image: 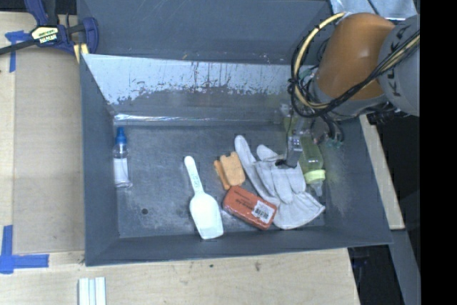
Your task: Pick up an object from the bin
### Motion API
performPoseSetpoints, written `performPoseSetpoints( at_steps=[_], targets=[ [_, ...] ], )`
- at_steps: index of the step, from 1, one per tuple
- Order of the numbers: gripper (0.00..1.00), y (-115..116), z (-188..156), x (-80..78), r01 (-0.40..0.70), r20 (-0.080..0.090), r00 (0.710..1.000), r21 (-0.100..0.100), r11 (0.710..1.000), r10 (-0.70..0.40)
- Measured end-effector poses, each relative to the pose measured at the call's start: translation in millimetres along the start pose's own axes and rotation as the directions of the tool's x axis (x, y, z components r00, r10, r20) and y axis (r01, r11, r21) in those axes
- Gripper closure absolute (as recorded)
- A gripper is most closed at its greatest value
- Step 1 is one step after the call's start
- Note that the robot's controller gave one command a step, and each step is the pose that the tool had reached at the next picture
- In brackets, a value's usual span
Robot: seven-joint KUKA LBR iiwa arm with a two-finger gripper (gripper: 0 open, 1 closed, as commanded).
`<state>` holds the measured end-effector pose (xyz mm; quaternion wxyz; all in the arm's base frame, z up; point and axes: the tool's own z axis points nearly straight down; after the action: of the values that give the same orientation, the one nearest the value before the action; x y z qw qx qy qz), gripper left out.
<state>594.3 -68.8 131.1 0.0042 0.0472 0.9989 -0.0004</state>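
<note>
My gripper [295, 151] reaches down at the bin's right side, its fingers low over the finger end of a white work glove [277, 182] that lies spread on the floor. Right beside the fingers, on their right, stands a small yellow-green bottle [312, 162]. An orange, irregular piece [230, 169] lies just left of the glove. Below it rests an orange-red block with a white barcode label [250, 207], against the glove's edge.
A white plastic scoop [201, 202] lies at the front centre. Near the left wall rests a small clear bottle with a blue cap [121, 159]. The arm with its orange cover and cables hangs over the right rim.
</note>
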Motion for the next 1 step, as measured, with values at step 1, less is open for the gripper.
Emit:
performPoseSetpoints(
  at_steps=[1],
  targets=[
    [0.0, 11.8, 44.4, 6.3, 0.031, -0.004, 1.0, 0.0, 1.0, -0.031]
  ],
)
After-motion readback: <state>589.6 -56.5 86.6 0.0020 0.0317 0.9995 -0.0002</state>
